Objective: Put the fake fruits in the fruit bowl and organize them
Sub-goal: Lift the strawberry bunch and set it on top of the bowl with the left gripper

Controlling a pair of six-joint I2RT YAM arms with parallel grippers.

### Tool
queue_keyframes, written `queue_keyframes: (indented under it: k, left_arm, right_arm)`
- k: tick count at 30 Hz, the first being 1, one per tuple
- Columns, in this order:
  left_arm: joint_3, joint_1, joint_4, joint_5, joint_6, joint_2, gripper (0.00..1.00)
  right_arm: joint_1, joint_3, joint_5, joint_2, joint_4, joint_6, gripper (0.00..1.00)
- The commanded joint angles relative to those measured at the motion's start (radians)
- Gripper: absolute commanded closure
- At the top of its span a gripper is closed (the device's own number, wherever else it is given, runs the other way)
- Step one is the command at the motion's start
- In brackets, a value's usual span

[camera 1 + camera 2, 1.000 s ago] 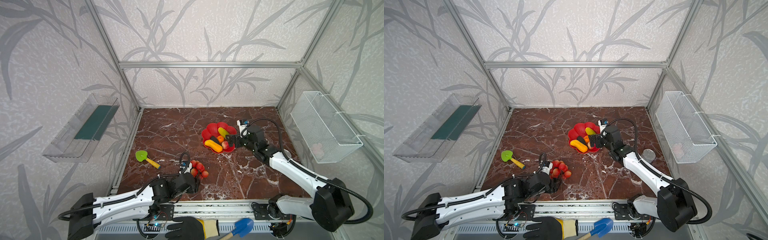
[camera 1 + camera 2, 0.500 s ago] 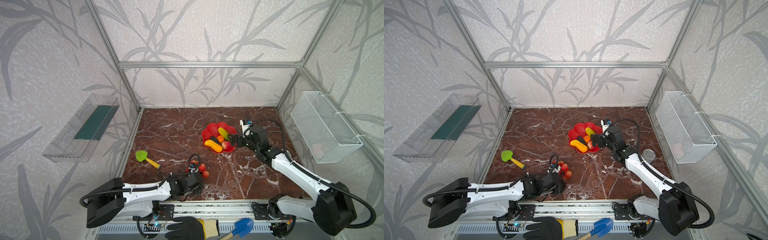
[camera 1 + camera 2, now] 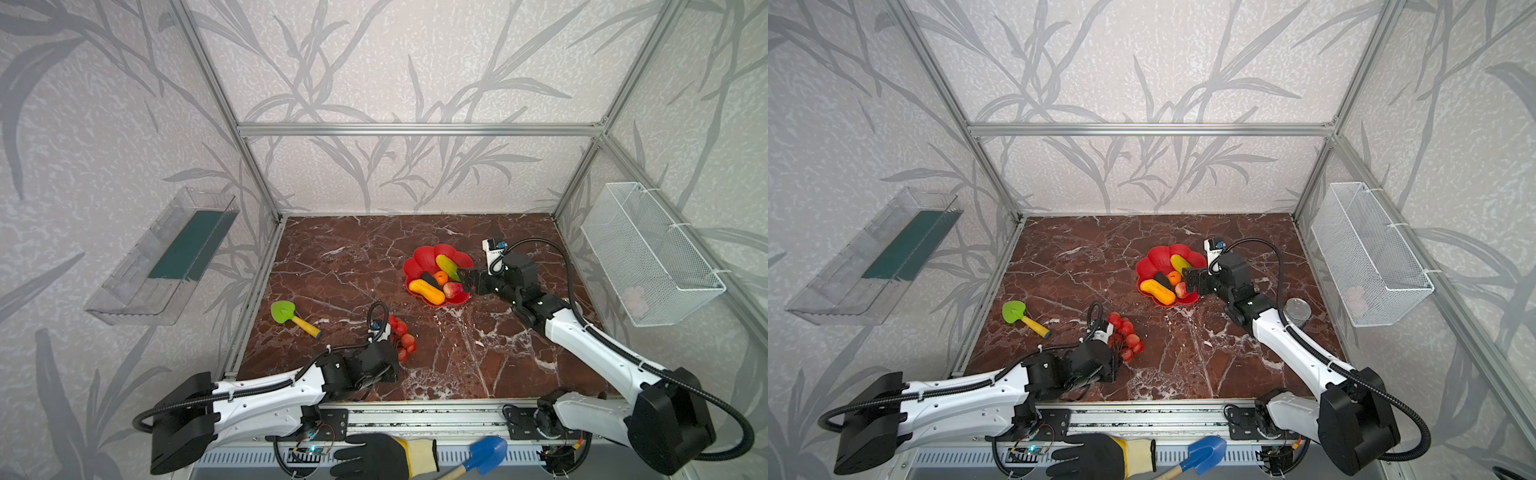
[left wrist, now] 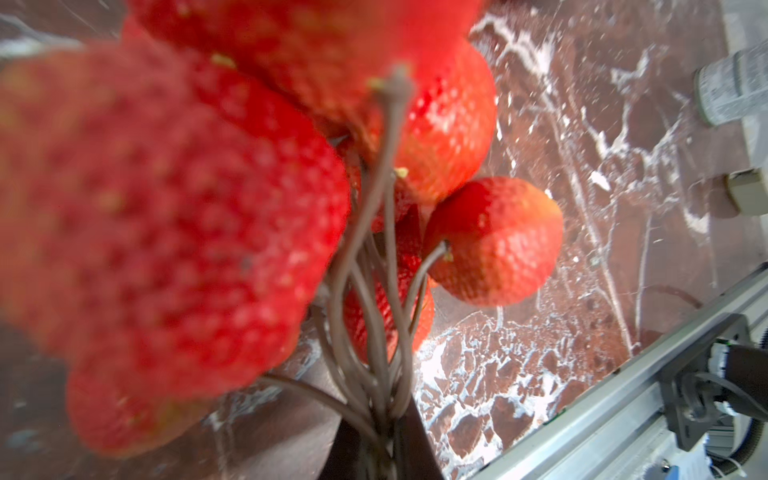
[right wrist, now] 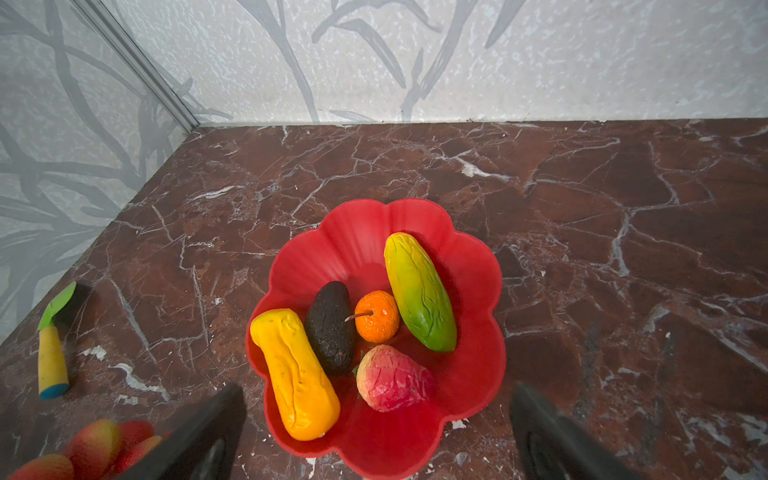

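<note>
Left jaws clenched on the stems of the berry bunch [image 3: 400, 328], front of worktop [image 3: 353, 257].
The bowl [image 3: 420, 259] sits well apart, farther back and right; right jaws gape empty beside it.

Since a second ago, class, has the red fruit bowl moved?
No. The fruit bowl lies just where it was, judged against the back edge of the table.

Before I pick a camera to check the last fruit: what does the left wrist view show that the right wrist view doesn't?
Left wrist only: the berry stems pinched between the shut left fingers, plus the base rail. Right wrist only: the filled fruit bowl, the green shovel, the open right fingers. Both: the bunch of red berries and marble table.
</note>
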Motion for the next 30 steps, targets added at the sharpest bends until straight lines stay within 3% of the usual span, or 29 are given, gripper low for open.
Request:
queue_keyframes:
  k: [1,6,10,17,20,30]
  left_arm:
    - [0.069,0.032,-0.099,-0.054,0.060,-0.090,1.00]
    - [0.177,0.108,-0.163,-0.024,0.203,-0.162,1.00]
    - [0.288,0.207,-0.118,0.066,0.331,-0.089,1.00]
    - [0.542,0.324,0.069,0.226,0.534,0.280,1.00]
    - [0.660,0.342,0.115,0.234,0.606,0.457,1.00]
    - [0.903,0.411,0.252,0.328,0.605,0.906,1.00]
  right_arm:
    - [-0.006,-0.011,-0.010,-0.006,0.024,0.009,0.01]
    - [-0.011,-0.031,-0.026,-0.026,0.035,0.006,0.01]
    - [-0.018,-0.056,-0.019,-0.059,0.033,0.014,0.01]
    - [-0.045,-0.069,-0.003,-0.135,-0.041,0.002,0.01]
    - [-0.060,-0.080,-0.001,-0.186,-0.078,0.007,0.01]
    - [-0.084,-0.123,-0.021,-0.265,-0.148,0.000,0.01]
